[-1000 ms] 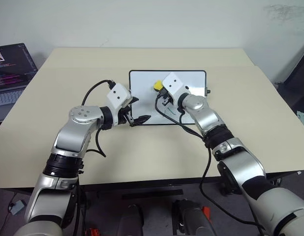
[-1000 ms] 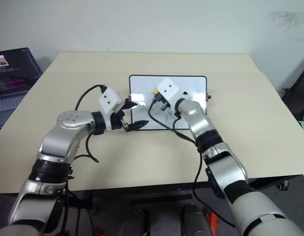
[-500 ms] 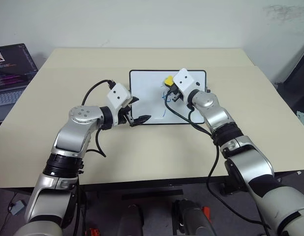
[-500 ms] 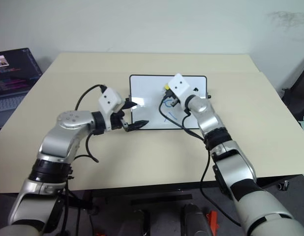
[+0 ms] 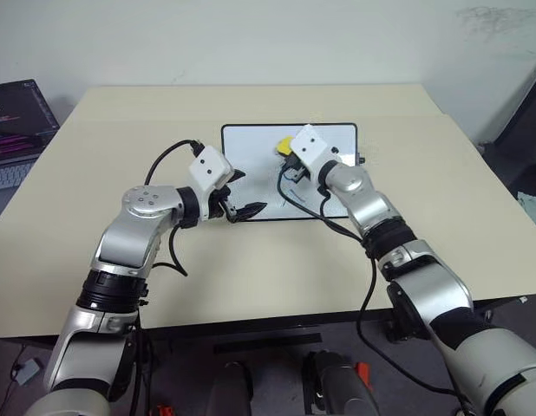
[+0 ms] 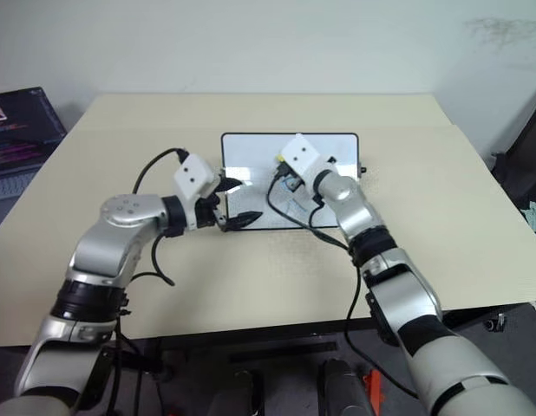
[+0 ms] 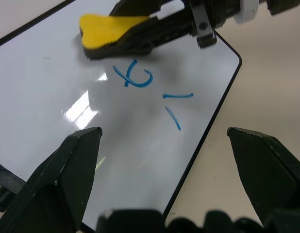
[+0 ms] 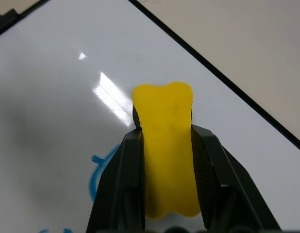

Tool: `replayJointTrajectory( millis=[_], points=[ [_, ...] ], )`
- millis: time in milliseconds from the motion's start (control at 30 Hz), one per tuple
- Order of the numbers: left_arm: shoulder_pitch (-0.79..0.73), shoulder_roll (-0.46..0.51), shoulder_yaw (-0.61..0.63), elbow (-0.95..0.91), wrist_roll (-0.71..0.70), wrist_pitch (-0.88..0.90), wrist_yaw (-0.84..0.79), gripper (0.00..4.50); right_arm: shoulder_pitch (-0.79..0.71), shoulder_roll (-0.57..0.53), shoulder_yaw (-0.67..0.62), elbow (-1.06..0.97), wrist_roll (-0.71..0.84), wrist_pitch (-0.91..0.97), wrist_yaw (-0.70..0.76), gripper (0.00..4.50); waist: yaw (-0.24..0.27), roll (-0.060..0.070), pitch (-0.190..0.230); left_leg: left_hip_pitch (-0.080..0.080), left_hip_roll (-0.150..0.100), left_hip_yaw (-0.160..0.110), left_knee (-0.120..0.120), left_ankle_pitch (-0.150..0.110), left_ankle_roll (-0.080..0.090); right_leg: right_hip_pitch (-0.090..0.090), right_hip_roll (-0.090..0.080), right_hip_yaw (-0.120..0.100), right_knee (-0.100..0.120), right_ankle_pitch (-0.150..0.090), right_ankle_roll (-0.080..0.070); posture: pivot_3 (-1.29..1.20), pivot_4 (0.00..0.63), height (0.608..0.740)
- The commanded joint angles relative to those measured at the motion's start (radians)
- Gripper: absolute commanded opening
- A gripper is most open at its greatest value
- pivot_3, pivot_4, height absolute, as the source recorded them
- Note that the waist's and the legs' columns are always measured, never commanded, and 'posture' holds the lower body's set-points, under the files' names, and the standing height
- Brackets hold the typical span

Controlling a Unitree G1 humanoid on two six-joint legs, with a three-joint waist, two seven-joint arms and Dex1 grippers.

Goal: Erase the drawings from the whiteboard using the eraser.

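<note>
We are looking at the eraser (image 8: pixel 167 145), a yellow block with a waisted outline and a darker underside, sitting clamped between the two black fingers (image 8: pixel 129 179) of the right gripper (image 5: pixel 290 160); its long axis is running along the fingers, and its free end is sticking out past their tips toward the far edge of the whiteboard (image 5: pixel 251 143). In the left wrist view the eraser (image 7: pixel 113 30) is lying with its dark face down on or just above the glossy white surface, right beside the drawings (image 7: pixel 150 90), which are showing as a looped blue stroke and two short dashes, all between the eraser and the near edge of the board. The whiteboard, black-framed with rounded corners, is lying flat with its long side running left to right across the middle of the beige table (image 5: pixel 476 225). The left gripper (image 5: pixel 242 208) is hanging at the board's near left corner with its fingers (image 7: pixel 67 170) spread wide and nothing between them, the tips pointing across the board. A laptop (image 5: pixel 16 121) is sitting open off the table's far left edge.
</note>
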Motion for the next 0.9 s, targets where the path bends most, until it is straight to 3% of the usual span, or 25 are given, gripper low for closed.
replayJointTrajectory(
  millis=[33, 633, 900],
  points=[
    [-0.02, 0.004, 0.018, -0.029, 0.003, -0.017, 0.004, 4.5, -0.03, 0.023, 0.026, -0.007, -0.024, -0.022, 0.007, 0.97, 0.0, 0.0, 0.0, 0.0, 0.0, 0.0, 0.0, 0.0, 0.0, 0.0, 0.0, 0.0, 0.0, 0.0, 0.0, 0.0, 0.15, 0.74],
    [-0.019, 0.01, 0.024, -0.026, 0.003, -0.018, 0.006, 4.5, -0.05, -0.133, -0.029, 0.1, -0.042, -0.05, -0.034, 0.97, 0.01, 0.0, 0.0, 0.0, 0.0, 0.0, 0.001, 0.0, 0.0, 0.001, -0.001, 0.0, 0.0, 0.0, 0.0, 0.0, 0.15, 0.74],
    [-0.027, 0.003, 0.019, -0.02, 0.004, -0.021, 0.005, 4.5, -0.036, -0.082, -0.001, 0.056, -0.048, -0.054, -0.01, 0.97, 0.009, 0.0, 0.0, 0.0, 0.0, 0.0, 0.001, 0.0, 0.0, 0.001, -0.001, 0.0, 0.0, 0.0, 0.0, 0.0, 0.15, 0.74]
  ],
)
